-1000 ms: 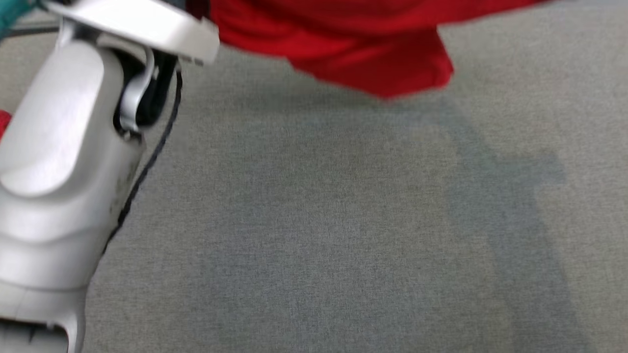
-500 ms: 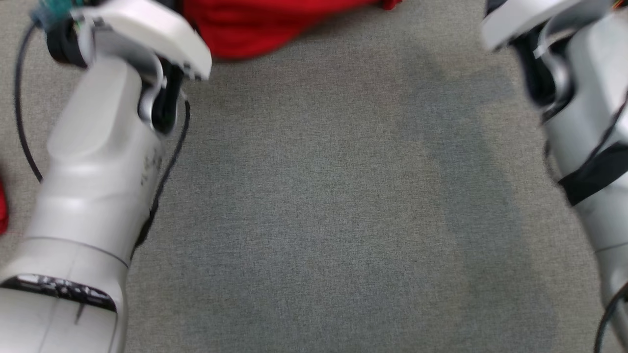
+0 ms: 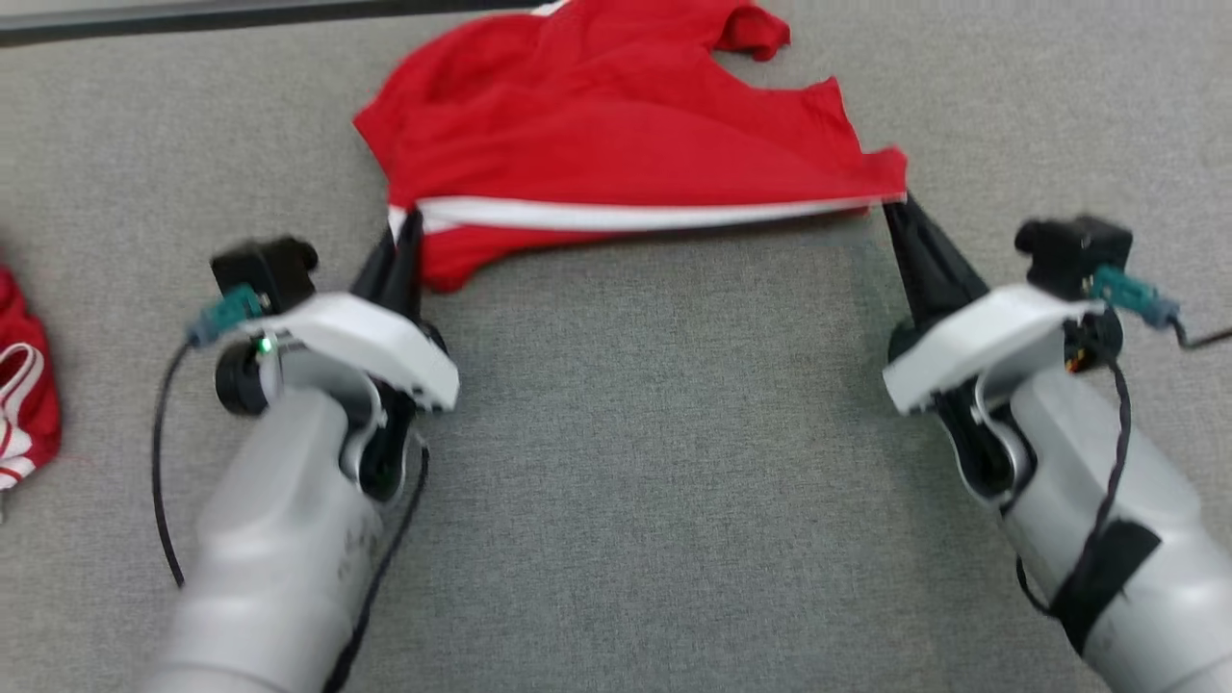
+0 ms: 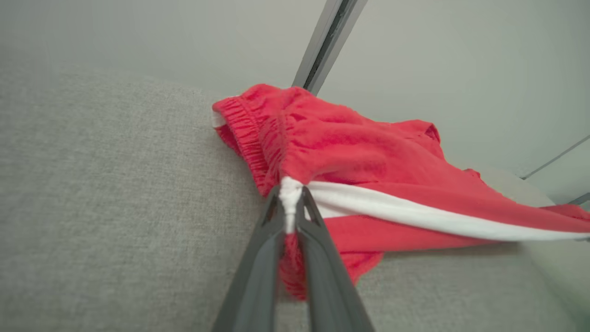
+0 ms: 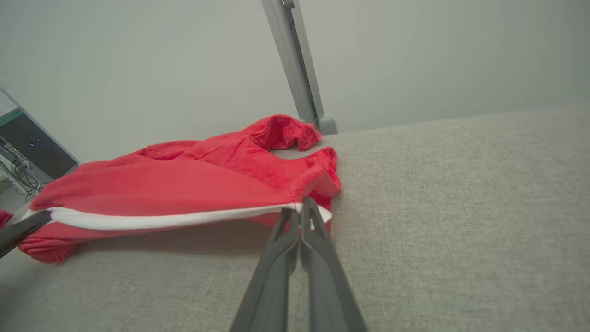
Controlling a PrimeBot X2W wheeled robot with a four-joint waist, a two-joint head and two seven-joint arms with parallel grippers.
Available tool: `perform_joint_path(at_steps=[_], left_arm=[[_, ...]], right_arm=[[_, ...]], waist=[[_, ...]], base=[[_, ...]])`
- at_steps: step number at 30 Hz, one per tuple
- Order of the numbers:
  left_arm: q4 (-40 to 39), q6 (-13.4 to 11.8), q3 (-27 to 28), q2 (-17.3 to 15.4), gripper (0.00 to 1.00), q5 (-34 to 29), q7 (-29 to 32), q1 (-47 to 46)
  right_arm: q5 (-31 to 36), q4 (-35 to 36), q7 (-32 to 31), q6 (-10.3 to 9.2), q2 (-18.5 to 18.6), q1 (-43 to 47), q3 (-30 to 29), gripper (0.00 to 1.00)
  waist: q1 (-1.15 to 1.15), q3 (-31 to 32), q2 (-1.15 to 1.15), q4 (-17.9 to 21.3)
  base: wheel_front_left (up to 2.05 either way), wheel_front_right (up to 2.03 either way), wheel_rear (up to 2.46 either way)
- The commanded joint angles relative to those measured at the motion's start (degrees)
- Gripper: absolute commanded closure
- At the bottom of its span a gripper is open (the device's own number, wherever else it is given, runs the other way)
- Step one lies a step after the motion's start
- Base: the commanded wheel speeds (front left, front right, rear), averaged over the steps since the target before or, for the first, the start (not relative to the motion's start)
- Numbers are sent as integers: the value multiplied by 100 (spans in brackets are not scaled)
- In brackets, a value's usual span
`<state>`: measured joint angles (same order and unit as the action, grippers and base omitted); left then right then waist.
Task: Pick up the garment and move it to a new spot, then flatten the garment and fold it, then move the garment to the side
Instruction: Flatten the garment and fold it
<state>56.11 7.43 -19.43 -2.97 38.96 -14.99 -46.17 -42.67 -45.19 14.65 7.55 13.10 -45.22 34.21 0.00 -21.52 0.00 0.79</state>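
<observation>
Head view: I had the red garment strung between both arms over the far part of the grey fabric surface. The left gripper was pinched shut on one end of the white stripe, and the right gripper was clamped on the other end. The stripe ran taut, with the rest of the cloth rumpled behind it. I judged that spreading the arms wider could tear the hem out of one grip and drop the cloth in a heap. The surface's far edge lay just behind the garment, so a push away from me risked spilling it over. The open room was the bare stretch toward me. A second red garment sat at the left border, well apart, though a wide leftward sweep might catch it.

Left wrist view: the left gripper held a thick bunch of stripe, and red cloth hung down between its fingers. The gathered waistband was just beside it. I thought that wad might set a crease when flattened.

Right wrist view: the right gripper bit only a thin corner of the hem, which I took to be the likelier end to slip. An upright post stood beyond the garment, limiting any reach forward.
</observation>
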Motion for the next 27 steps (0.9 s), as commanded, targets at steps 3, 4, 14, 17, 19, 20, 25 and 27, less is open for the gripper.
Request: perform_joint_path(at_steps=[3,4,14,17,19,20,25,27], left_arm=[[-474,-2,-14,-30,100,-253,-25,653],[-667,0,-9,-33,100,-343,-25,865],[-2637,-329,-107,-359,100,-933,29,3079],[-3438,-582,-90,-562,100,-958,256,3665],[-3719,-681,-92,-623,100,-955,378,3871],[-4296,-867,-88,-742,100,-959,612,4250],[-5353,-1219,-132,-885,100,-943,1107,4851],[-5901,-1389,-140,-915,100,-898,1351,5118]], right_arm=[[-24,416,67,-11,236,579,-71,100],[31,606,64,-11,301,801,-154,100],[776,2559,-31,-14,589,3515,-1407,100],[1088,3251,-374,-14,496,4261,-1810,100],[1176,3506,-507,-14,440,4489,-1949,100],[1360,3995,-789,-14,324,4941,-2180,100],[1676,4868,-1338,-14,76,5601,-2555,100],[1808,5330,-1654,-13,-38,5836,-2755,100]], waist=[[0,308,0,-50],[0,379,0,-68],[0,1149,0,-176],[0,1322,0,-154],[0,1363,0,-149],[0,1447,0,-140],[0,1518,0,-140],[0,1517,0,-143]], base=[[0,0,0],[0,0,0],[0,0,0],[0,0,0],[0,0,0],[0,0,0],[0,0,0],[0,0,0]])
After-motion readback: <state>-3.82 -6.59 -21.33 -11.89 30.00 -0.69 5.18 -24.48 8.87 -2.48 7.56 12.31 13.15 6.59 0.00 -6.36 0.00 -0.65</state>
